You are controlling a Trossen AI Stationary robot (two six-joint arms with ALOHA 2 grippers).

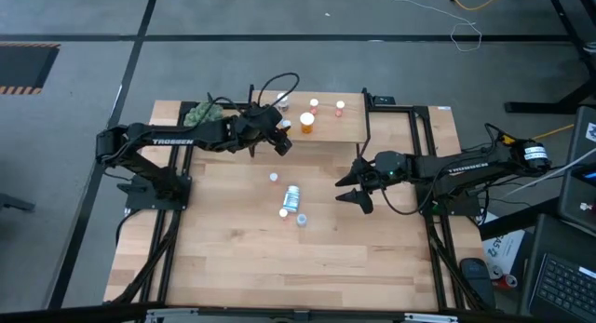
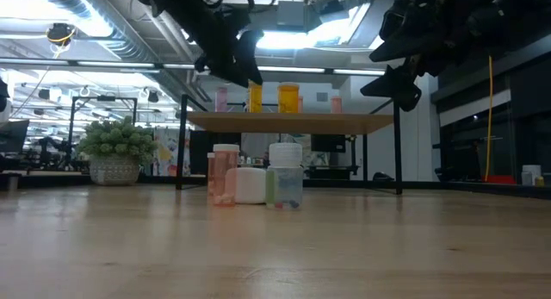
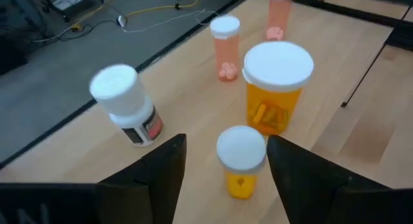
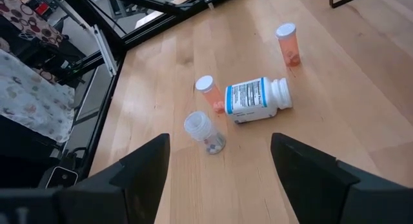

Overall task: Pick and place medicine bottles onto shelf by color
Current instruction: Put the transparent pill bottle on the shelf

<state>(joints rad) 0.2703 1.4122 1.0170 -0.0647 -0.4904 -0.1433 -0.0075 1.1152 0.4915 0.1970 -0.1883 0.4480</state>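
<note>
The shelf (image 1: 242, 129) stands at the table's far middle. On it are a large orange bottle (image 3: 276, 85), a small orange bottle (image 3: 241, 161), a white bottle (image 3: 126, 102) and three pale orange ones (image 3: 225, 46). My left gripper (image 3: 226, 175) is open at the shelf (image 1: 277, 135); its fingers stand on either side of the small orange bottle without touching it. My right gripper (image 4: 219, 153) is open above the table (image 1: 352, 188), right of a loose cluster: a white bottle (image 4: 255, 100) lying on its side, two small orange bottles (image 4: 288, 43) and a clear one (image 4: 203, 132).
A green plant ball (image 1: 200, 112) sits on the table left of the shelf. The shelf's black frame legs (image 1: 368, 118) stand at its right end. Bare wood lies near the table's front edge (image 1: 298, 276). Cables run over the floor beyond the table.
</note>
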